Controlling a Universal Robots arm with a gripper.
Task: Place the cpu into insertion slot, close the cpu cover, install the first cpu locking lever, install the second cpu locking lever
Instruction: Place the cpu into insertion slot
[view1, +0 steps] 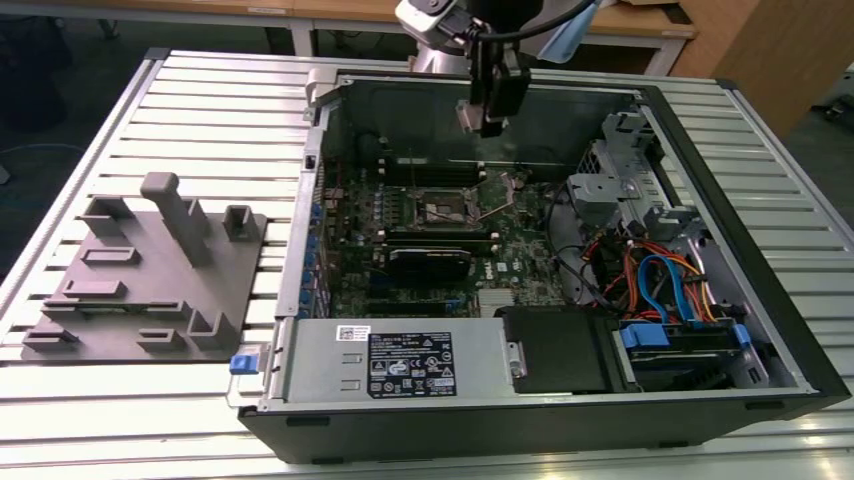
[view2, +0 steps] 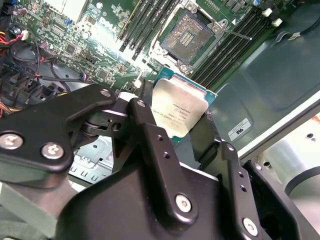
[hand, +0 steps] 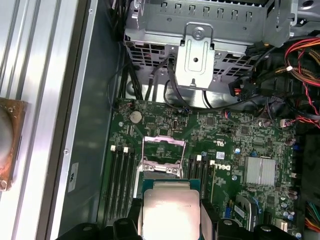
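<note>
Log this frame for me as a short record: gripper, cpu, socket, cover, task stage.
gripper: shut on the cpu, over the open computer case
cpu: held off the board, metal top showing in both wrist views
insertion slot: empty, contacts exposed
cpu cover: appears swung open
stage: cpu not yet placed

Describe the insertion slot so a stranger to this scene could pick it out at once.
Look inside the open black computer case on the slatted table, at the green motherboard on its floor. Near the board's middle sits the insertion slot, a small socket with a silvery metal rim and dark centre. Unlike the long black memory slots flanking it, it is square.
</note>
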